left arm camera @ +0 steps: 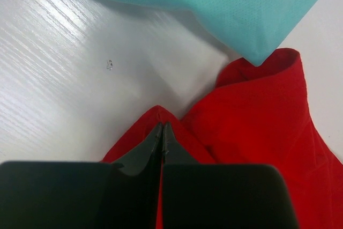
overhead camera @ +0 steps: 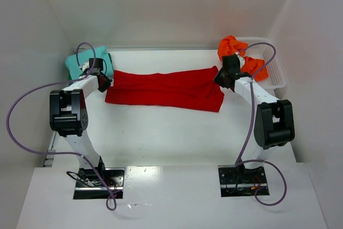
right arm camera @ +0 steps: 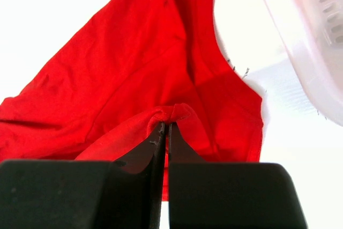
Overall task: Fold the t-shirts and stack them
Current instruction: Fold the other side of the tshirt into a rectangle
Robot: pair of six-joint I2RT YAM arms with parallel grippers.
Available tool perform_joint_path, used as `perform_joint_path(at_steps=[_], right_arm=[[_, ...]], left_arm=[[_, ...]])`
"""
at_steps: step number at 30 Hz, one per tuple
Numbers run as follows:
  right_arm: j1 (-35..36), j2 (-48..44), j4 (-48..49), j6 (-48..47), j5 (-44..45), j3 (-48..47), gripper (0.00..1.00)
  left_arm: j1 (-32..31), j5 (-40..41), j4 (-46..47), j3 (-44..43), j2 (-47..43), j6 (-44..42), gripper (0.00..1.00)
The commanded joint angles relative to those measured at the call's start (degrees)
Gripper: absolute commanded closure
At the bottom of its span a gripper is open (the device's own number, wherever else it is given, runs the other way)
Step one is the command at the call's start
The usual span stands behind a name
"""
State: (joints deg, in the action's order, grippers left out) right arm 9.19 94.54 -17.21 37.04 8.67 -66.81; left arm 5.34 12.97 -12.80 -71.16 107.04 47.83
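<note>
The red t-shirt (overhead camera: 166,89) lies folded into a long band across the far middle of the table. My left gripper (overhead camera: 102,80) is shut on its left end; the left wrist view shows the red cloth (left arm camera: 257,127) pinched between the closed fingers. My right gripper (overhead camera: 221,77) is shut on its right end, with a fold of red cloth (right arm camera: 161,68) bunched at the fingertips. The teal t-shirt (overhead camera: 88,61) lies folded at the far left, its corner (left arm camera: 236,4) just beyond the red one. The orange t-shirt (overhead camera: 241,57) lies crumpled in the basket.
A white plastic mesh basket (overhead camera: 273,73) stands at the far right against the wall; its rim (right arm camera: 311,41) is close to my right gripper. White walls enclose the table on three sides. Purple cables loop from both arms.
</note>
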Motion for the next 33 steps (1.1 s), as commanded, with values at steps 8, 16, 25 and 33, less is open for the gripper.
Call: perform_joint_path(at_steps=[8, 16, 25, 33], right_arm=[[-0.93, 5.12, 3.85, -3.11, 1.97, -3.77, 0.98], [-0.93, 8.73, 4.91, -3.73, 1.88, -5.52, 0.98], [-0.93, 8.30, 7.54, -7.15, -0.22, -6.06, 0.54], [-0.93, 0.74, 8.25, -10.14, -4.44, -6.15, 0.16]], left_arm=[[0.37, -1.99, 2.16, -3.55, 2.73, -2.83, 1.00], [0.37, -2.51, 2.69, -4.60, 3.26, -3.36, 0.94], [0.37, -4.18, 3.31, -4.61, -0.95, -6.25, 0.40], [0.37, -10.93, 3.83, -2.41, -11.76, -8.02, 0.02]])
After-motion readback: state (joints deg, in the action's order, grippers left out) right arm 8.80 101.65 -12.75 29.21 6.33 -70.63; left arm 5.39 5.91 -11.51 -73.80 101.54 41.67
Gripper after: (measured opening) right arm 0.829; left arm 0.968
